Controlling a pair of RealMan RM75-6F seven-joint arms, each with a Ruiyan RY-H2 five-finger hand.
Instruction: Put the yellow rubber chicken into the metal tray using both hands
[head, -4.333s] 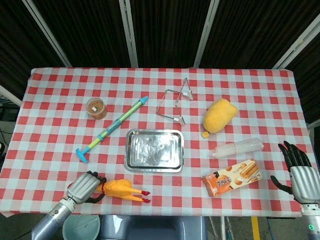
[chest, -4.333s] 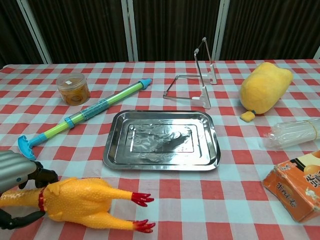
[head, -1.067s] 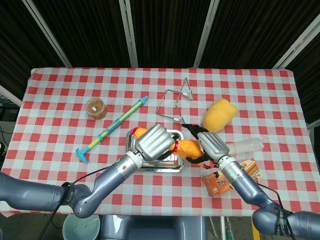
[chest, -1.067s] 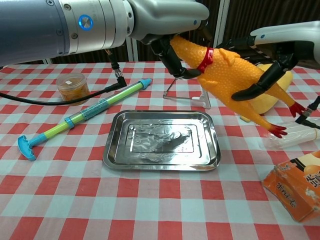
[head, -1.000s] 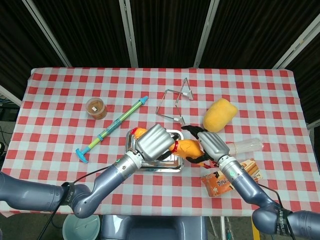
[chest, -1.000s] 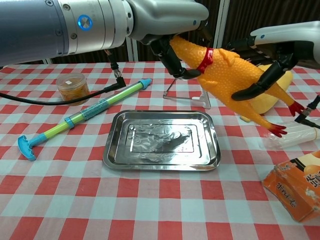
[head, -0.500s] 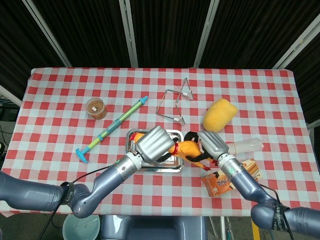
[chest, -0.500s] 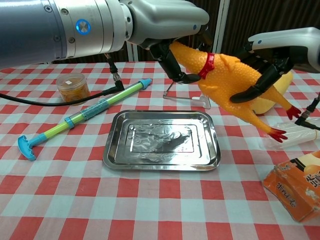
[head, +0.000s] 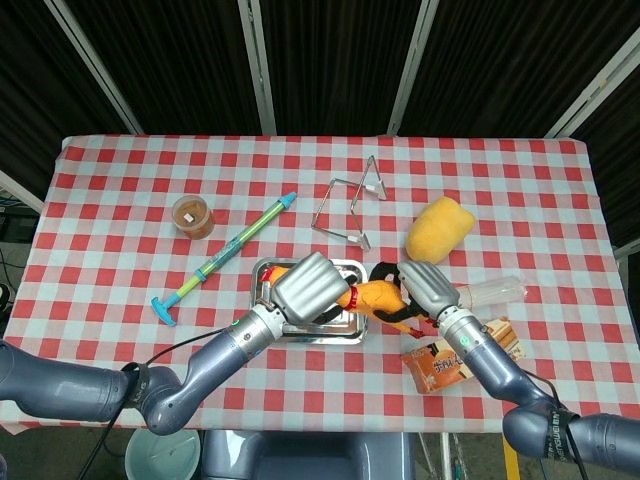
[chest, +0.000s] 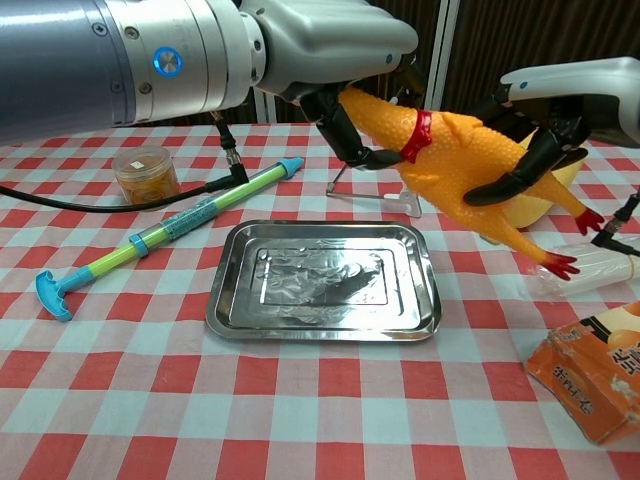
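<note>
So the left robot hand (chest: 345, 125) has its dark fingers wrapped round the head and neck end of the yellow rubber chicken (chest: 465, 165), and the right robot hand (chest: 535, 150) is clamped across its body nearer the legs. Both are clearly holding it. The chicken hangs in the air, tilted, head higher and red feet drooping toward the worktop's right edge.

In the chest view it sits up above the far right corner of the metal tray (chest: 230, 300), not in it. The head view makes it look more overlapped with the tray's right side, though the hands hide a lot there, so I can't say exactly how far over it is.

To do this bit well I'd bring both hands toward the tray's middle together, level the bird out, and lower it so the feet land inside the rim, not on it. Let go only once it's resting on the tray floor. The wire stand (chest: 395, 150) right behind looks easy to bump.
</note>
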